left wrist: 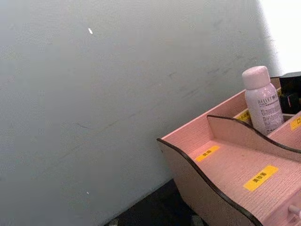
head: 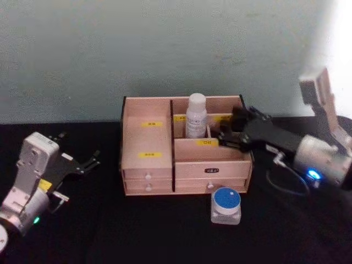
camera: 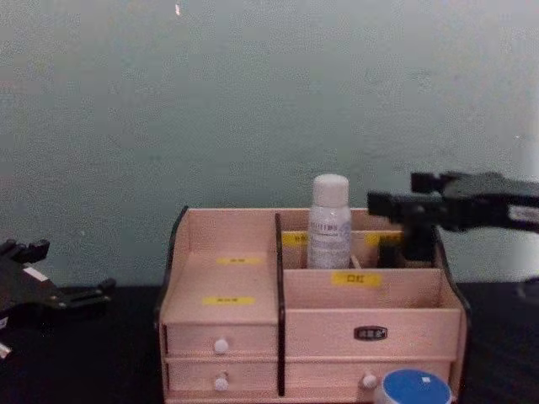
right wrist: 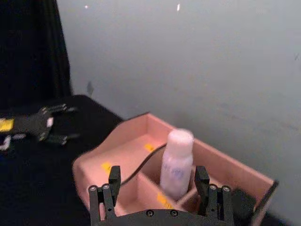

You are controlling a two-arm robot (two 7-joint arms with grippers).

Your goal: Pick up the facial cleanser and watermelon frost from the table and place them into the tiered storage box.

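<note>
Right gripper (head: pixel 223 136): reaches in over the right back part of the tiered storage box (head: pixel 137 140), fingers spread wide and holding nothing.
Facial cleanser (head: pixel 196 115): a white bottle standing upright in a back compartment of the box, just beside the right gripper on its left; in the right wrist view it stands ahead of the gap between the two fingers, apart from both.
Watermelon frost (head: pixel 226 204): a round jar with a blue lid on the black table (head: pixel 137 231), just in front of the box's drawers, lower than the right gripper and nearer the robot.
Left gripper (head: pixel 80 147): low over the table, well apart from the box's left side, fingers parted and empty.
</note>
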